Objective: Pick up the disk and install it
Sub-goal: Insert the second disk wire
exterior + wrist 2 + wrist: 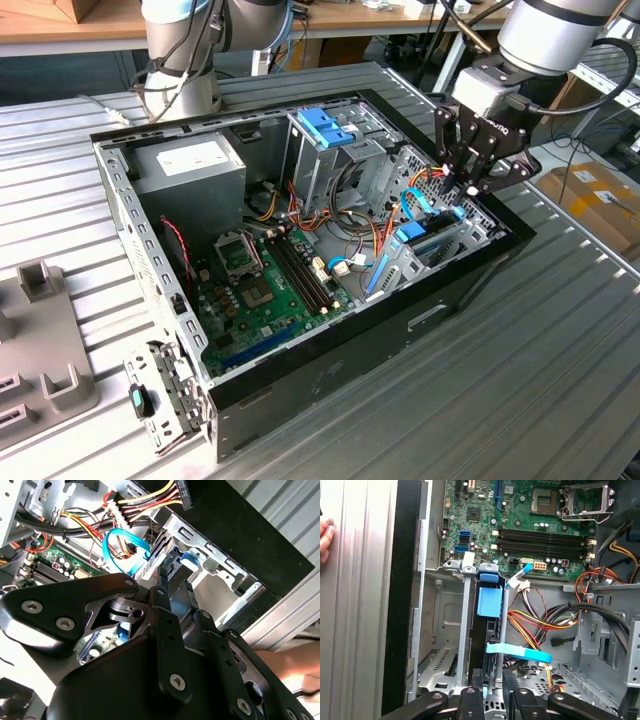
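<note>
The exterior view shows an open desktop computer case (300, 300) lying on its side on a ribbed metal table (560, 360), with the black gripper (478, 178) poised over the drive bay (440, 235) at the corner of the case on the exterior view's right. The disk (432, 232) stands on edge in that bay, its light blue side rails visible, directly beneath the fingertips. In the first wrist view the disk (489, 630) sits upright between the bay's metal rails (465, 630), a light blue tab on its upper edge, and a light blue flat data cable (520, 652) crosses just beside it. The gripper's black fingers (472, 700) straddle the near end of the disk there, one on each side of it, but whether they press on it or stand just clear cannot be told. In the second wrist view the fingers (165, 605) reach down to the disk's dark edge (177, 597) inside the bay. Elsewhere in the case lie the green motherboard (265, 290), the grey power supply box (190, 170) and a metal drive cage with a blue plastic latch (325, 125). A person's hand (325, 537) rests on the table outside the case.
</note>
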`<state>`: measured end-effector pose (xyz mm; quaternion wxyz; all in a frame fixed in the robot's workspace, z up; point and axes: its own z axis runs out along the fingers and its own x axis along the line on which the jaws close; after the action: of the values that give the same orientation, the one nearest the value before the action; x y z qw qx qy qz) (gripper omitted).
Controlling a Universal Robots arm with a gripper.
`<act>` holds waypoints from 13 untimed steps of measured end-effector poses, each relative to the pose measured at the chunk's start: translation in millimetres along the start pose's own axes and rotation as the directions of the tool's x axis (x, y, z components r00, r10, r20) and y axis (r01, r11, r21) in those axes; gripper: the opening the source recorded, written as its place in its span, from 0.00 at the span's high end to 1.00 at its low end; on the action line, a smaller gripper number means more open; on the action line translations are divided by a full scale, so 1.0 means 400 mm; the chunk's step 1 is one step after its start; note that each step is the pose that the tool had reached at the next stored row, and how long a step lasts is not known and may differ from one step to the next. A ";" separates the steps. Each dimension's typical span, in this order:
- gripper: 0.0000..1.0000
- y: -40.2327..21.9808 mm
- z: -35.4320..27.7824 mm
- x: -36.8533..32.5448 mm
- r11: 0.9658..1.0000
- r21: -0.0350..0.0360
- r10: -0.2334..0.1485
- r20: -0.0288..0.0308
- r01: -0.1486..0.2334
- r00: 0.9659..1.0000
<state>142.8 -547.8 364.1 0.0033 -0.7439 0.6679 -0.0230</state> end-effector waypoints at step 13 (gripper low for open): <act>0.70 0.000 0.000 -0.001 0.979 0.007 -0.206 0.007 0.206 0.978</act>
<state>142.9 -547.4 364.1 0.0057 -0.8092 0.5871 -0.0225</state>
